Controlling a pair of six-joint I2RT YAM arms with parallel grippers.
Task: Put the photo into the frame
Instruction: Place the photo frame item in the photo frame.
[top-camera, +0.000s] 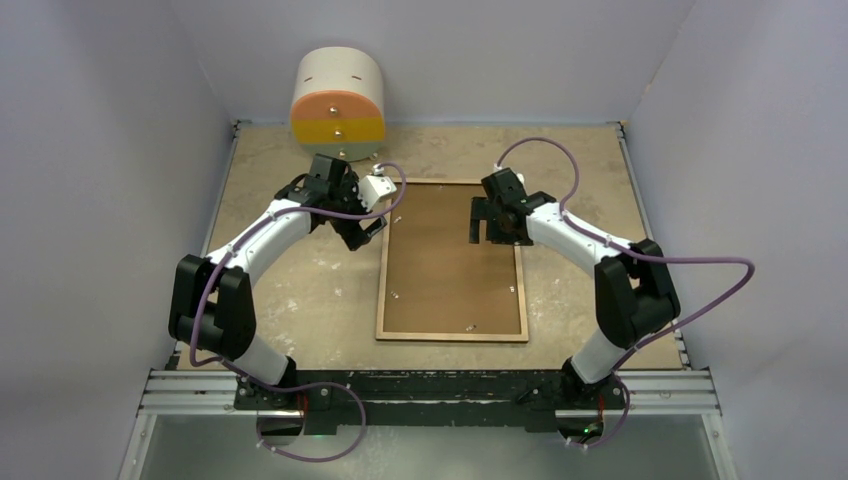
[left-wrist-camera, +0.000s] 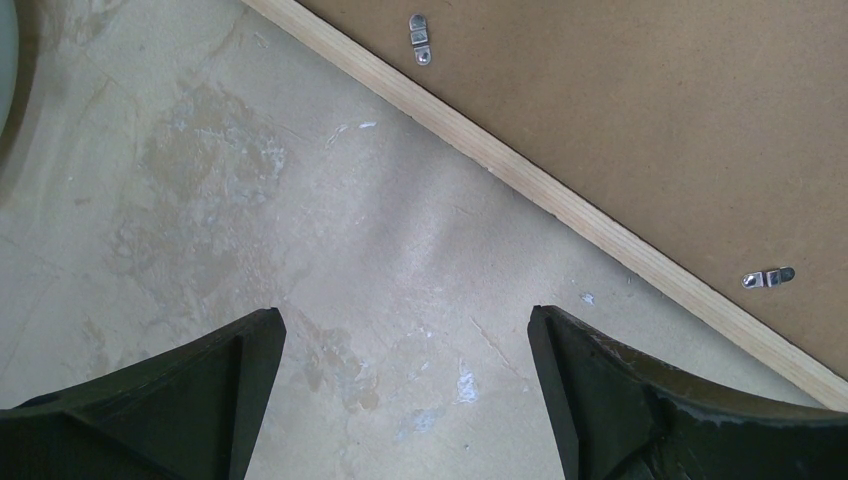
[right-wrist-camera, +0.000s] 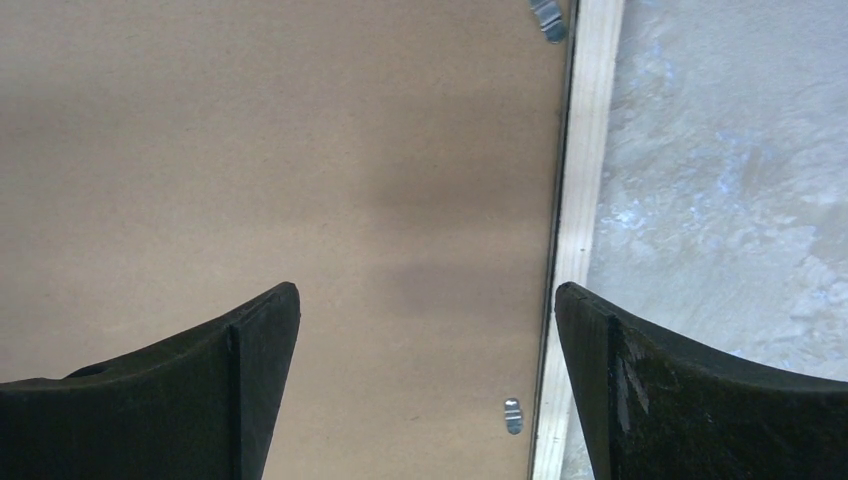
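Note:
The frame lies face down at the table's middle, its light-wood back edge up. The plain brown backing board fills it, with small metal clips along its rim. The photo is hidden or out of view. My left gripper is open and empty over bare table just left of the frame's far-left corner; the wood edge runs diagonally ahead of its fingers. My right gripper is open and empty above the board near the frame's right edge, with a clip between its fingers.
A white cylinder with an orange and yellow face stands at the back left, close behind the left wrist. Pale walls enclose the table on three sides. A metal rail runs along the near edge.

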